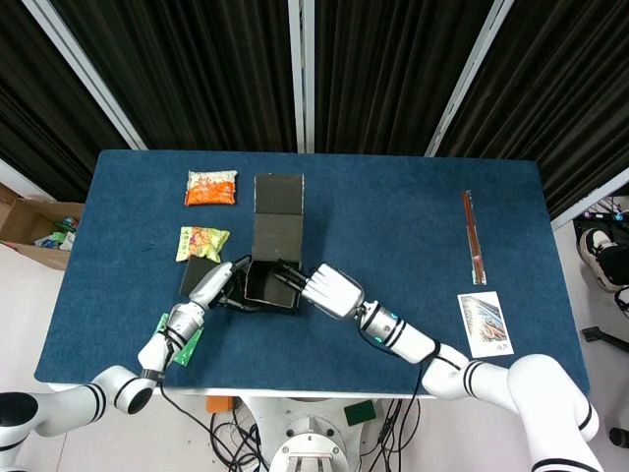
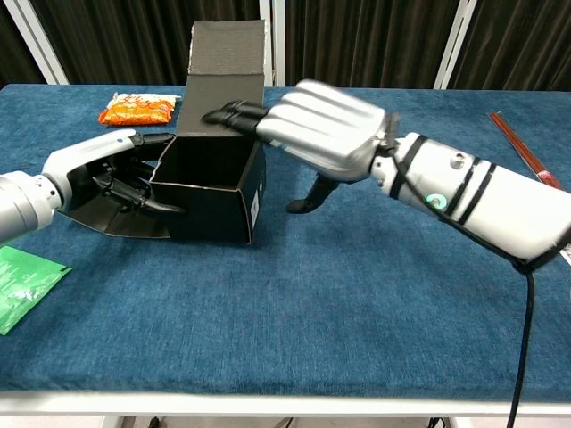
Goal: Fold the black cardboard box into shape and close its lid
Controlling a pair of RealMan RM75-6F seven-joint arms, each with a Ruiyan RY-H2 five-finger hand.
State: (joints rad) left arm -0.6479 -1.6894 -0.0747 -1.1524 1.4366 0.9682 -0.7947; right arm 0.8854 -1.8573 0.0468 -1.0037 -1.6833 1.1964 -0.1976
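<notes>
The black cardboard box [image 2: 212, 194] [image 1: 269, 285] stands open-topped on the blue table, left of centre. Its lid [image 2: 227, 76] [image 1: 278, 208] rises upright from the back wall. One side flap [image 2: 116, 221] lies flat on the cloth to the left. My left hand [image 2: 100, 168] [image 1: 214, 284] sits over that flap, its fingers touching the box's left wall and holding the box. My right hand [image 2: 326, 134] [image 1: 330, 290] hovers at the box's right rim, fingers spread and reaching across toward the lid's base, thumb hanging down. It grips nothing.
An orange snack packet [image 1: 211, 187] and a yellow-green one [image 1: 201, 242] lie behind and left of the box. A green packet [image 2: 22, 276] lies by my left forearm. Red chopsticks [image 1: 474, 236] and a printed card [image 1: 484, 323] are at the far right.
</notes>
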